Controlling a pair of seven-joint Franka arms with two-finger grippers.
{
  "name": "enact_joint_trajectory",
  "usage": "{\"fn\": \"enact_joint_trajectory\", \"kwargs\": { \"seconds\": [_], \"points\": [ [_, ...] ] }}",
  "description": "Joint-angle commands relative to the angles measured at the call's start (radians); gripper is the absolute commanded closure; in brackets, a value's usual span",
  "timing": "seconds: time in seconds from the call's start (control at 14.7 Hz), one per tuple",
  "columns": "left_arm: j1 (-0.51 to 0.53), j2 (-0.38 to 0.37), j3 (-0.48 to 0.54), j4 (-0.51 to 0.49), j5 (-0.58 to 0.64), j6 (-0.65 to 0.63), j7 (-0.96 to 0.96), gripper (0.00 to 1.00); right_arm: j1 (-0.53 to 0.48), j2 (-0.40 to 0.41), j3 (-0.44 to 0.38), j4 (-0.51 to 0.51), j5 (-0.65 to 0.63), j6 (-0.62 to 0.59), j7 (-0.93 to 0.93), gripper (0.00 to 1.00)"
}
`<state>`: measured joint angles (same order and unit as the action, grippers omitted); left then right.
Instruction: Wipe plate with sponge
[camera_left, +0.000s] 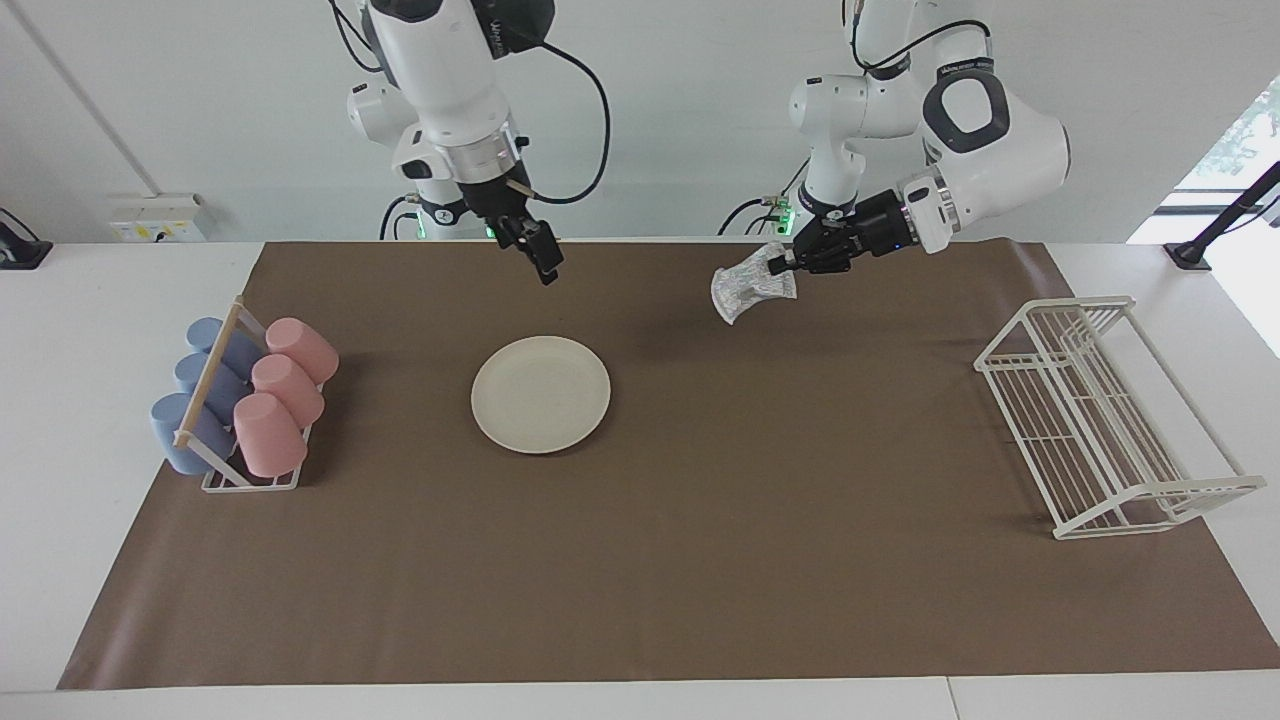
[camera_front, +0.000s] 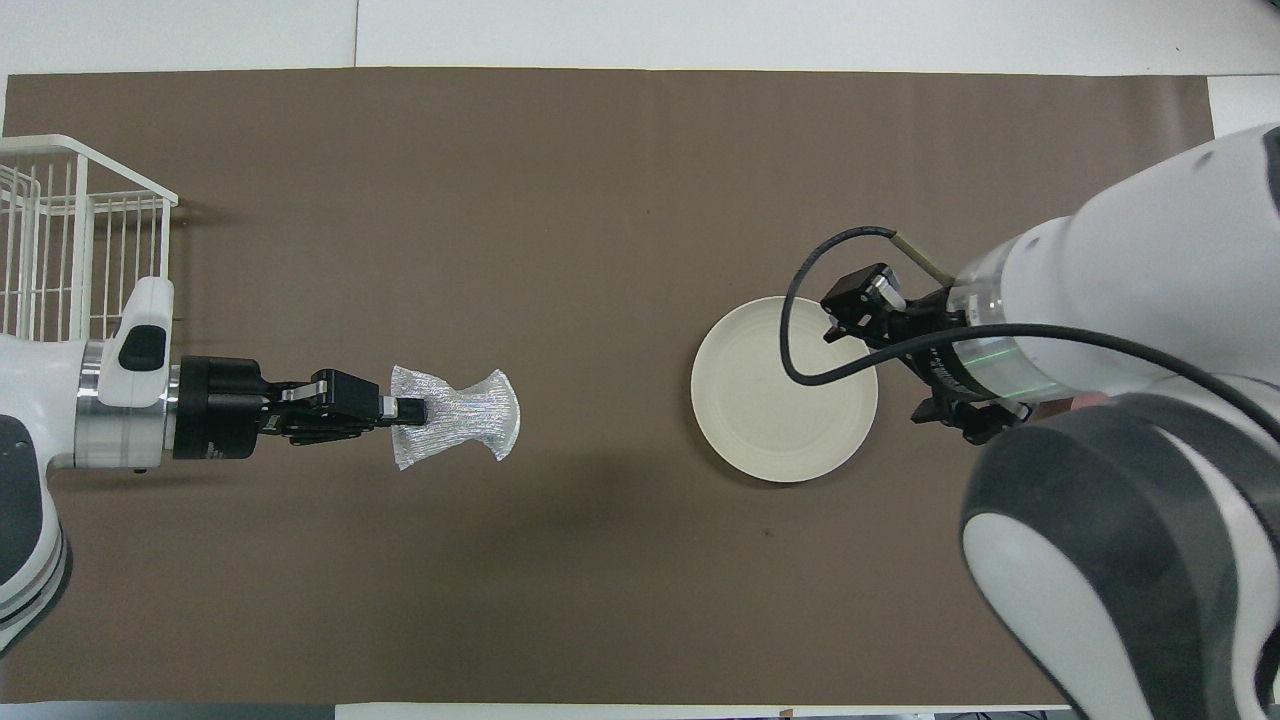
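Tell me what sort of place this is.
Likely a robotics lab staged as a dishwashing station: two arms mounted at a white table under a brown mat, with a plate, a cup rack and a wire dish rack. The left gripper holds a sponge.

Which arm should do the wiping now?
Left, most likely. The left hand is shut on the sponge, up in the air toward its own end of the table. The right hand hangs open and empty near the plate, better placed to steady it.
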<state>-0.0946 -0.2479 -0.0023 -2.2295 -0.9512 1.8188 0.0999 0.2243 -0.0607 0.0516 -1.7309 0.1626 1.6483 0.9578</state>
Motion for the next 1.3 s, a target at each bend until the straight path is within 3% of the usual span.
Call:
{"fn": "enact_joint_trajectory", "kwargs": {
  "seconds": [0.0, 0.48, 0.61, 0.75, 0.95, 1.23],
  "points": [
    [0.051, 0.009, -0.005, 0.054, 0.165, -0.071, -0.032, 1.00, -0.080, -0.024, 0.013, -0.026, -0.009, -0.065, -0.216, 0.00],
    [0.073, 0.127, -0.008, 0.286, 0.670, -0.159, -0.172, 1.00, -0.207, -0.025, 0.013, -0.027, -0.035, -0.090, -0.494, 0.00],
    [0.058, 0.142, -0.016, 0.317, 0.823, -0.171, -0.180, 1.00, -0.211, -0.024, 0.011, -0.026, -0.070, -0.090, -0.581, 0.00],
    [0.058, 0.147, -0.016, 0.324, 0.893, -0.180, -0.181, 1.00, -0.212, -0.016, 0.011, -0.013, -0.133, -0.084, -0.709, 0.00],
    [0.009, 0.162, -0.021, 0.358, 1.108, -0.219, -0.183, 1.00, -0.223, -0.016, 0.008, -0.013, -0.146, -0.074, -0.752, 0.00],
    [-0.008, 0.225, -0.024, 0.487, 1.336, -0.328, -0.183, 1.00, -0.264, -0.008, 0.007, -0.009, -0.149, -0.007, -0.881, 0.00]
  ]
}}
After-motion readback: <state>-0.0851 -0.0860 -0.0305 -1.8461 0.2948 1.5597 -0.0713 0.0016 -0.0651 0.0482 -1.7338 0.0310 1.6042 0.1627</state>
